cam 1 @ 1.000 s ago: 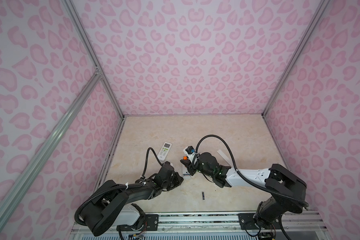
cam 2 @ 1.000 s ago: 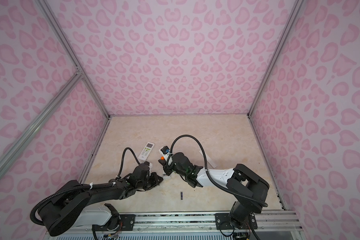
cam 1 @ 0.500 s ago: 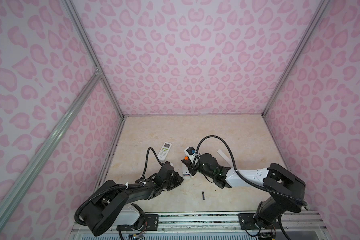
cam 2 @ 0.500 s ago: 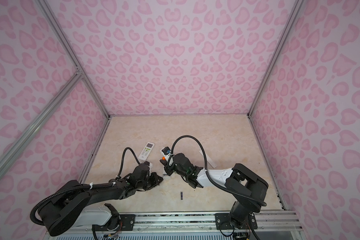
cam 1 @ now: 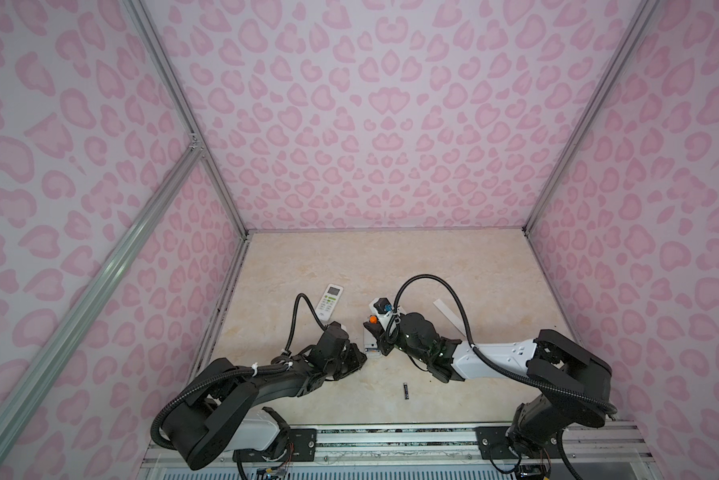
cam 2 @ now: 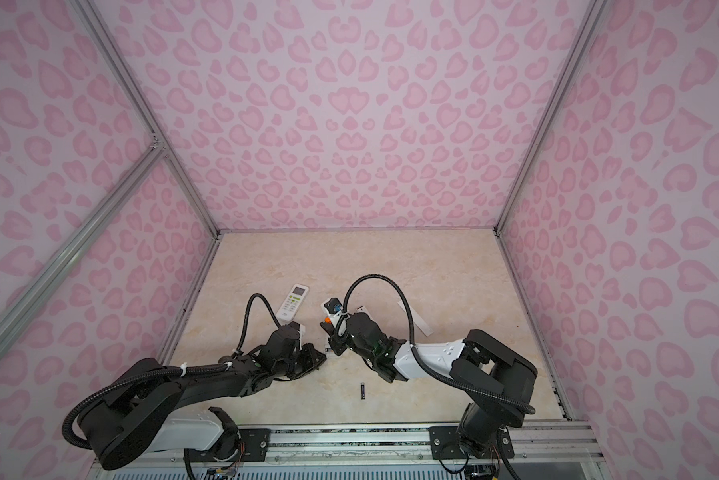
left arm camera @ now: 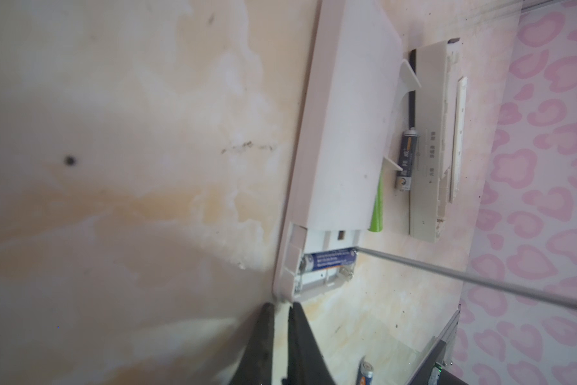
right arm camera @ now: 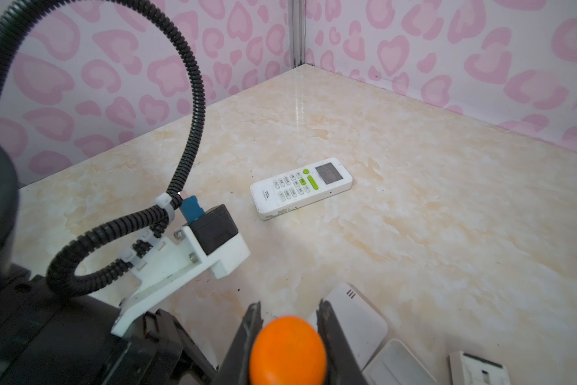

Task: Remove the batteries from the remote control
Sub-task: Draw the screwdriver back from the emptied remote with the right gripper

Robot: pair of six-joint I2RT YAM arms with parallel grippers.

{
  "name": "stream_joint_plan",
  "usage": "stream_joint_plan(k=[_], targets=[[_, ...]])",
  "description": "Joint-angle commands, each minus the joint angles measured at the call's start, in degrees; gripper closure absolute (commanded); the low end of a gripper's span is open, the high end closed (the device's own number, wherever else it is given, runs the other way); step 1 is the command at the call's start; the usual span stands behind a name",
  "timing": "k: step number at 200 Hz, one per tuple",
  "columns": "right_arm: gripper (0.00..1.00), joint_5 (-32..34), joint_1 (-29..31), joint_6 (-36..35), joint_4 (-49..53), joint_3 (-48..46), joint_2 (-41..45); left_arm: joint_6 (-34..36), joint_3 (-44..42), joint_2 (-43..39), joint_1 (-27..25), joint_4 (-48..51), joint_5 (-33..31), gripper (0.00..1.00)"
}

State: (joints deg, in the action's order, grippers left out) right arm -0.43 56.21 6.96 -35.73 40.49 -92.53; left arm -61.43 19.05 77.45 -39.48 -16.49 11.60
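My left hand (left arm camera: pixel 280 308) sits low, clenched empty at the remote (left arm camera: pixel 340 133) end — my right hand (right arm camera: pixel 289 310) grasps the screwdriver (right arm camera: pixel 287 353), tip at a battery (left arm camera: pixel 327 260).

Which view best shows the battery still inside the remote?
Left wrist: the blue battery sits large and clear in the open compartment. Top views leave it too small; right wrist misses it.

Pink heart-print walls (cam 1: pixel 370 124), aluminium frame posts (cam 1: pixel 171 83) at ten and two o'clock, beige marbled tabletop (cam 1: pixel 391 257) centre, metal rail (cam 1: pixel 391 436) at six o'clock, soft even light
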Motion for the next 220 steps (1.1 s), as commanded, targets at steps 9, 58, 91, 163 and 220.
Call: stream_joint_plan(k=[9,58,91,163,220], targets=[[1.0,1.65,0.36,-0.18,-0.63,-1.23,-0.12,0.39,0.53,0.46,0.03,0.65,0.01,0.85],[1.0,5.77,1.87,-0.94,-8.21,-5.05,-1.42,-0.81,1.15,0.91,-0.12,-0.8,1.07,0.84],[1.0,5.6,1.89,0.35,-8.02,-4.87,-1.09,-0.98,1.25,-0.43,-0.24,-0.15,0.97,0.82],[1.0,4.33,1.83,2.53,-6.12,-2.38,-0.01,-0.72,1.07,-0.55,-0.24,0.08,0.98,0.83],[1.0,1.45,1.37,3.04,-1.55,1.57,-3.44,-0.71,-0.37,-2.33,-0.24,0.65,0.64,0.84]])
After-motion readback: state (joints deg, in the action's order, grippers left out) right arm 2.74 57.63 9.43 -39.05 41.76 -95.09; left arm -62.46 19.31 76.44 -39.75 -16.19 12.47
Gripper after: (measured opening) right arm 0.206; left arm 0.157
